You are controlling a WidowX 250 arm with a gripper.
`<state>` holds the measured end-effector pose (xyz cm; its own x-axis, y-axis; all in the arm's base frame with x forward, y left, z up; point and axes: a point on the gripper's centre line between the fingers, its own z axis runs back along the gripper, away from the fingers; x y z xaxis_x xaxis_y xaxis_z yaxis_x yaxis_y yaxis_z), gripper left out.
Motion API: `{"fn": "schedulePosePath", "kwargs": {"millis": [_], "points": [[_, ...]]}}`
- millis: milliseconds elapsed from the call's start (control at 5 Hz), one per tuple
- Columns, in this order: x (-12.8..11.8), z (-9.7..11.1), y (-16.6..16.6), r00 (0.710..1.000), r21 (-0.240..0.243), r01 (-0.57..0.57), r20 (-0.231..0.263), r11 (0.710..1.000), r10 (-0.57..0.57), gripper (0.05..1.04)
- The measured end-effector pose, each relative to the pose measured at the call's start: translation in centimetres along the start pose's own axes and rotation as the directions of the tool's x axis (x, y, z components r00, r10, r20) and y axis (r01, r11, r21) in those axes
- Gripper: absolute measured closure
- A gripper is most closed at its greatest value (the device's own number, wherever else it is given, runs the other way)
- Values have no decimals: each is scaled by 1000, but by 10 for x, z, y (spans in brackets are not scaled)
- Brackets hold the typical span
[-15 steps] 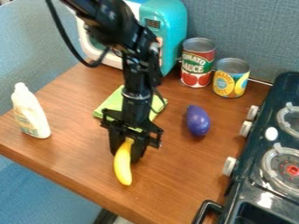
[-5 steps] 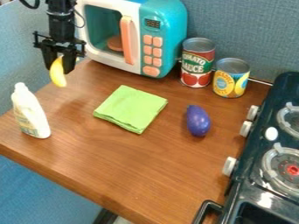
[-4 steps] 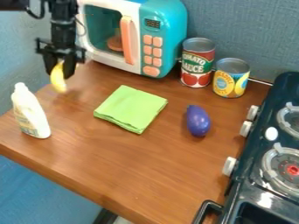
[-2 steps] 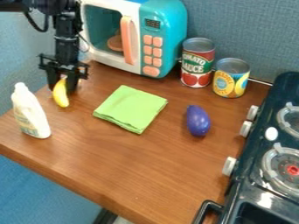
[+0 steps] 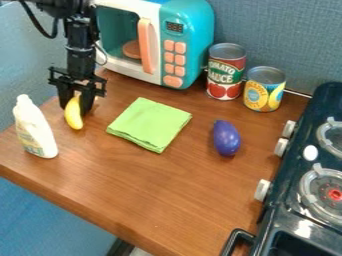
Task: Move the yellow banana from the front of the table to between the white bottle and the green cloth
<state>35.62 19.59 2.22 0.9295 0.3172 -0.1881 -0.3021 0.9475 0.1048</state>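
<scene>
At the upper left of the table, my gripper (image 5: 75, 107) is shut on the yellow banana (image 5: 73, 116), which hangs with its lower tip down at or just above the wood. A white bottle (image 5: 35, 129) stands to the left and nearer the camera. Right of the banana lies a folded green cloth (image 5: 149, 124), apart from it. Further right, a purple eggplant-shaped toy (image 5: 226, 138) rests on the table.
Behind the cloth stands a teal and white toy microwave (image 5: 189, 35), close to the arm. A red can (image 5: 226, 72) and a yellow can (image 5: 264, 89) are at the back. The dark stove (image 5: 287, 200) borders the right side of the wooden table (image 5: 160, 200).
From in front of the cloth, the gripper has carried the banana to the table's upper left, high at first. Since then both have come lower and slightly right.
</scene>
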Motion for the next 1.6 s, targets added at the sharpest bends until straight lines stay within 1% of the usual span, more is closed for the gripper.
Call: {"fn": "schedulePosePath", "kwargs": {"millis": [200, 400, 600, 800, 1000, 1200, 1400, 1600], "points": [[1, 0, -3, 1000, -22, -6, 5, 1000, 6, 198], [1, 10, -5, 999, -37, -13, 42, 999, 14, 73], [2, 31, -3, 994, -38, -9, 108, 999, 13, 77], [-21, 50, -4, 990, -32, 20, 138, 999, -16, 79], [-64, 77, -7, 983, -13, 79, 167, 997, -76, 82], [-112, 89, -25, 961, -71, 210, 200, 975, -192, 82], [-149, 97, -31, 936, -119, 269, 266, 956, -231, 82], [-174, 97, -32, 929, -96, 270, 286, 958, -233, 82]]}}
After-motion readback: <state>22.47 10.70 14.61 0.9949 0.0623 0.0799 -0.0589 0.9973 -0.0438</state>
